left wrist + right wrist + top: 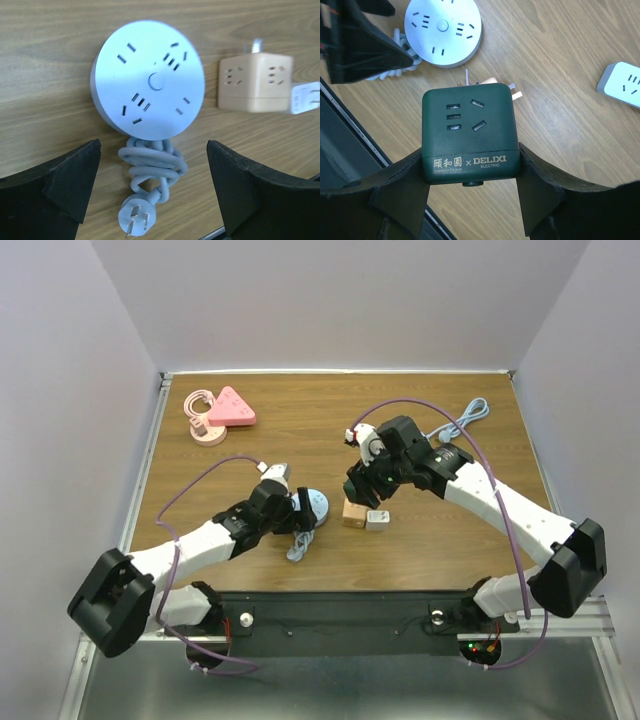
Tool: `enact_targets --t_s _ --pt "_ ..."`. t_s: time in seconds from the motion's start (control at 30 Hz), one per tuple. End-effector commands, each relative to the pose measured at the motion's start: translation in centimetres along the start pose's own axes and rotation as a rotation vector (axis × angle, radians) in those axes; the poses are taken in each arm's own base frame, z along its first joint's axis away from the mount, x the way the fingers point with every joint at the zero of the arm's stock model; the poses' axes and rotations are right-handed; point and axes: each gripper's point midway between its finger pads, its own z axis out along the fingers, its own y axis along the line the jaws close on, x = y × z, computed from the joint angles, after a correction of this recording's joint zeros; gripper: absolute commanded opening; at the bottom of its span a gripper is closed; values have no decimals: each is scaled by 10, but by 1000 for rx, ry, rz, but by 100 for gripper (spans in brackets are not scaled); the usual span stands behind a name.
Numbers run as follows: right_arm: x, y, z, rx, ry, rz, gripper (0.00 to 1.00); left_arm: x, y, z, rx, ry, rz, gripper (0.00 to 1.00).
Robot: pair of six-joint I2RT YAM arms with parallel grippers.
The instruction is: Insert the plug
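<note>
My right gripper (470, 175) is shut on a dark green socket cube (470, 132) marked DELIXI, held by its two sides. It hovers over a tan socket cube (353, 515), which shows only as a peach sliver with metal prongs (490, 81) in the right wrist view. My left gripper (155, 185) is open and empty, its fingers (70, 180) straddling the coiled cord (155, 167) and plug (135, 217) of a round pale blue power strip (147, 80). The tan cube (255, 82) lies right of the strip.
A small white adapter (302, 97) lies against the tan cube's right side. A pink triangular strip (232, 407) and pink round piece (205, 430) sit at the back left. A pale blue cable (470, 415) lies back right. A white socket block (622, 85) lies at the right.
</note>
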Motion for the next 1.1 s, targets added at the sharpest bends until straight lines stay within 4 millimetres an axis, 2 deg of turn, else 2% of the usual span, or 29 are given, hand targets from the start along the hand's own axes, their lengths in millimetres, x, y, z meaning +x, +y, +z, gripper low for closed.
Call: enact_targets --t_s 0.0,0.2,0.27,0.33,0.4,0.43,0.5,0.53,0.6,0.63,0.67,0.87,1.0,1.07 --pt "-13 4 -10 -1 -71 -8 15 7 -6 11 -14 45 59 99" --pt "-16 4 -14 5 -84 -8 16 20 -13 21 7 111 109 99" --pt "-17 4 -12 0 -83 -8 16 21 -13 22 7 114 128 91" --pt "-16 3 -8 -3 -71 -10 16 26 -15 22 26 149 144 76" --pt "-15 4 -6 -11 -64 -10 16 28 -12 26 7 173 178 66" --pt "-14 4 -3 -16 -55 -9 16 31 -6 26 -22 195 197 55" --pt "-13 5 0 -22 -49 -11 16 31 -5 31 -40 216 224 43" --pt "-13 4 2 -25 -45 -16 16 32 -2 31 -46 228 256 29" --pt "-13 6 3 -39 -42 -26 16 28 -4 33 -39 233 301 15" --pt "-11 6 4 -44 -37 -36 16 28 -4 33 -37 241 321 3" --pt "-11 8 4 -53 -36 -42 16 24 -7 33 -30 235 344 0" --pt "-8 5 5 -47 -10 -72 16 18 -21 36 44 244 442 0" --pt "-5 -10 19 12 53 -69 17 -1 -22 46 -5 212 492 0" --pt "-8 -10 23 4 64 -64 17 -11 -19 50 -41 189 516 0"
